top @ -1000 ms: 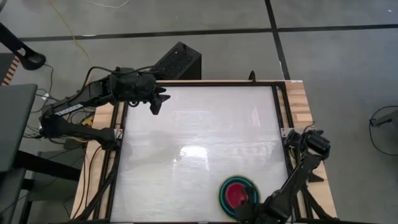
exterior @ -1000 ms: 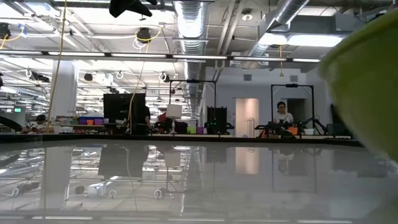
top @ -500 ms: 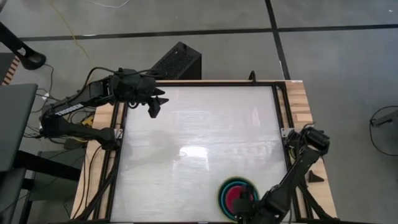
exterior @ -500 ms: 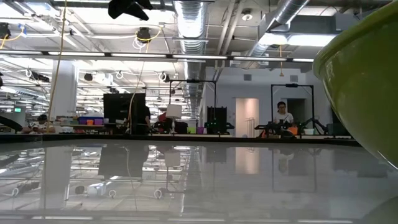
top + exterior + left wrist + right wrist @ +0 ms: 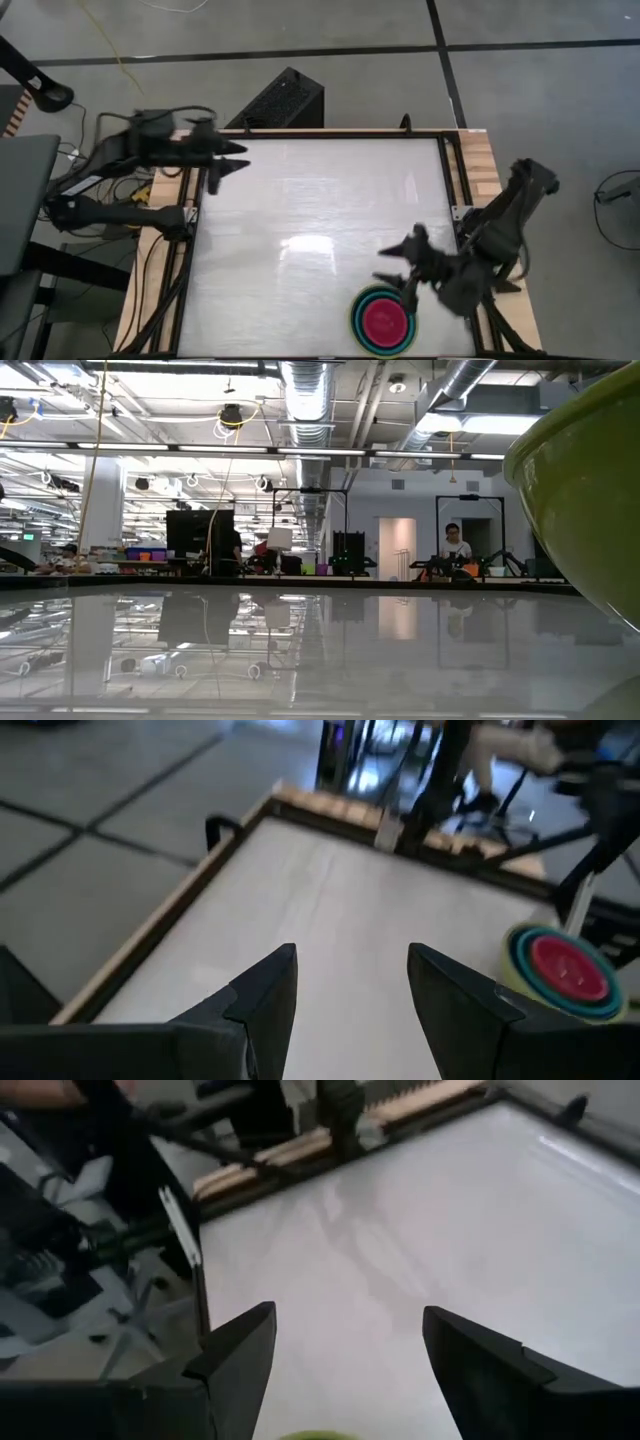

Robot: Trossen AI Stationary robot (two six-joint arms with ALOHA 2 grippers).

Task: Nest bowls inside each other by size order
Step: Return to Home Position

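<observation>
Nested bowls (image 5: 383, 320), pink innermost, sit on the table's (image 5: 300, 200) right side. They are likely light, stiff, slick plastic (pinch the outer rim). The right gripper (image 5: 398, 258) is beside them and the left gripper (image 5: 232, 160) well apart, both splayed and empty.

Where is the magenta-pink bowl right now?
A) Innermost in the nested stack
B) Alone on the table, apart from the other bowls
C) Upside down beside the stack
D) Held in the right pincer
A: the high view shows the magenta-pink bowl at the centre of the nested stack, with the right pincer open and empty.
</observation>
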